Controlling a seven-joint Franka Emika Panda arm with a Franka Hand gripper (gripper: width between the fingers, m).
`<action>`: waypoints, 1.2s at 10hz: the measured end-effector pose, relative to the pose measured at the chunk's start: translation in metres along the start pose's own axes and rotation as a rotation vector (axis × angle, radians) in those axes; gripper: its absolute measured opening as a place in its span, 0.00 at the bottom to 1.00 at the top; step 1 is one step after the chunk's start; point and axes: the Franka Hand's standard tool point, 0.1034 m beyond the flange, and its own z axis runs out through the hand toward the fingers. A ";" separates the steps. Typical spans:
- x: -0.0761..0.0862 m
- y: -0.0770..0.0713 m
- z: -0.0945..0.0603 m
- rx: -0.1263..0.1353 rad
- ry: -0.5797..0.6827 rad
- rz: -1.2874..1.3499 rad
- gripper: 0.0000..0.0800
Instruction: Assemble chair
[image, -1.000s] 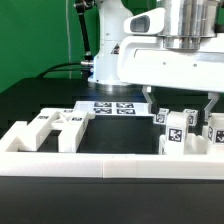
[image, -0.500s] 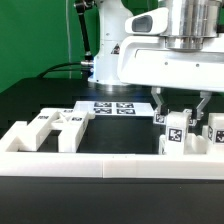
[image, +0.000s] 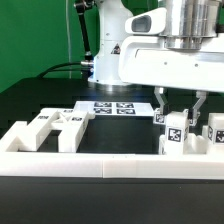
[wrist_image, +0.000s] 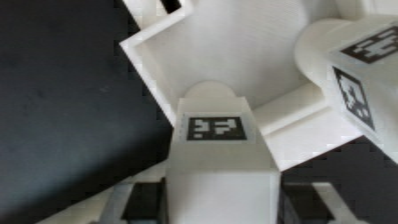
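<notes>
Loose white chair parts with black-and-white tags stand along the front of the table. In the exterior view my gripper (image: 180, 106) hangs over a chunky tagged chair piece (image: 177, 130) at the exterior view's right, one finger on each side of its top. In the wrist view that same piece (wrist_image: 217, 130) runs back between my fingers (wrist_image: 150, 203), and both pads lie against its sides. The gripper (wrist_image: 217, 206) is shut on it. The piece still rests on the table among its neighbours.
More tagged chair parts lie at the exterior view's left (image: 55, 127) and far right (image: 217, 130). A low white border wall (image: 100, 165) runs along the front. The marker board (image: 112, 107) lies behind, before the robot base (image: 108, 62). A flat white panel (wrist_image: 231, 50) fills the wrist view beyond the piece.
The fingers have drawn together from wide open onto the sides of the tagged piece. The arm and the parts have stayed where they were.
</notes>
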 end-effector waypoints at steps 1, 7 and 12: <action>-0.001 0.000 0.000 0.000 0.001 0.137 0.36; 0.001 0.001 0.000 0.015 0.002 0.580 0.36; 0.001 0.002 -0.001 0.037 -0.014 0.831 0.36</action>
